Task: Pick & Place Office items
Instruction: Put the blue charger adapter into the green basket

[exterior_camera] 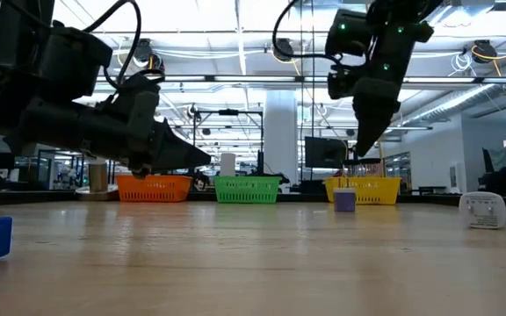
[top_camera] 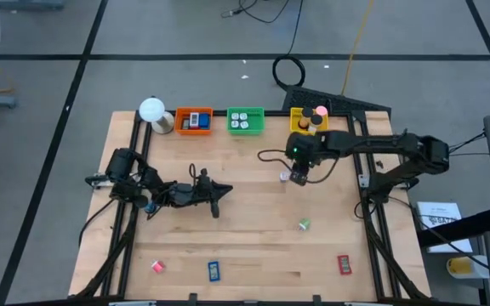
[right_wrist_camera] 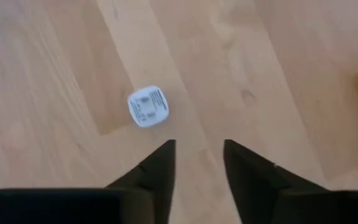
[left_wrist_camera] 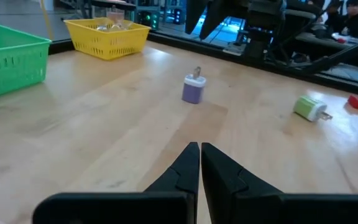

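Right, my right gripper (right_wrist_camera: 197, 163) hangs with its fingers apart and empty over the purple charger plug (left_wrist_camera: 193, 88) mid-bench, near the yellow tray (top_camera: 306, 121). It looks light, rigid and slick; I'd pinch its flat sides. Left gripper (left_wrist_camera: 200, 163) waits closed.

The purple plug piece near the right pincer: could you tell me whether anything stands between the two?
Nothing visible does. The right pincer hangs open above the bare table, with the purple plug piece lying free on the wood just ahead of its tips. The left pincer is shut and well off to the side.
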You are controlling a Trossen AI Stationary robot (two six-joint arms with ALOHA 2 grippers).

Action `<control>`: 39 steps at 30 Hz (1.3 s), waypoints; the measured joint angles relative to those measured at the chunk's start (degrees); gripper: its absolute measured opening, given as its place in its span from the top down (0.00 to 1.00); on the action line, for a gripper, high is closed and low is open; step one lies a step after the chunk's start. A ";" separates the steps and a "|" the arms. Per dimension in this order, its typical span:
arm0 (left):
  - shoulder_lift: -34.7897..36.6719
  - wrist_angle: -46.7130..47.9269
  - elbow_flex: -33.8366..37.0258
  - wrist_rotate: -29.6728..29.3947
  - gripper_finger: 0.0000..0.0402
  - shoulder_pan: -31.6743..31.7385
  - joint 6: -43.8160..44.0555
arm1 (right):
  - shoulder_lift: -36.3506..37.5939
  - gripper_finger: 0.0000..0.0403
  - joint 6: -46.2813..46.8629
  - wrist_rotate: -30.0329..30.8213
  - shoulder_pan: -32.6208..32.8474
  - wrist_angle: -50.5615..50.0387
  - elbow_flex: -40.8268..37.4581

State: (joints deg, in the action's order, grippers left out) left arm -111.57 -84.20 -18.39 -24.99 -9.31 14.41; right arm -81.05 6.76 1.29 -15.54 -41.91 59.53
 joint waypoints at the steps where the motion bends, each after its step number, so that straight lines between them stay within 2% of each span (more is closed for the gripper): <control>1: 0.00 0.14 0.00 0.88 0.96 0.63 -0.42 | -0.15 0.72 -1.89 -0.77 -0.56 -0.03 0.00; 4: 0.00 0.15 -0.02 3.58 0.96 2.46 -0.57 | -1.15 0.77 -6.58 -1.47 -0.32 1.49 0.01; 7: 0.00 0.59 -0.04 3.97 0.96 4.16 -0.75 | -1.09 0.75 -10.09 -1.45 0.99 3.24 -0.02; 18: 0.00 0.53 -0.04 4.01 0.96 7.86 -0.81 | -3.01 0.40 -12.56 -2.65 4.08 7.10 0.00; 23: 0.00 1.33 -0.04 4.04 0.96 8.12 -1.24 | -5.96 0.31 -11.28 -4.27 3.82 7.80 -0.03; 29: -0.02 3.19 -0.02 4.16 0.96 8.10 -1.77 | -9.69 0.31 -11.29 -3.79 3.55 10.22 0.00; 39: -0.01 3.62 -0.22 4.18 0.96 8.05 -1.92 | -15.24 0.42 -11.41 -1.40 3.55 11.09 0.08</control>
State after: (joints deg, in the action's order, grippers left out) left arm -111.58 -80.59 -18.61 -20.81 -1.26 12.49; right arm -96.30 -4.66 -0.11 -11.99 -30.82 59.61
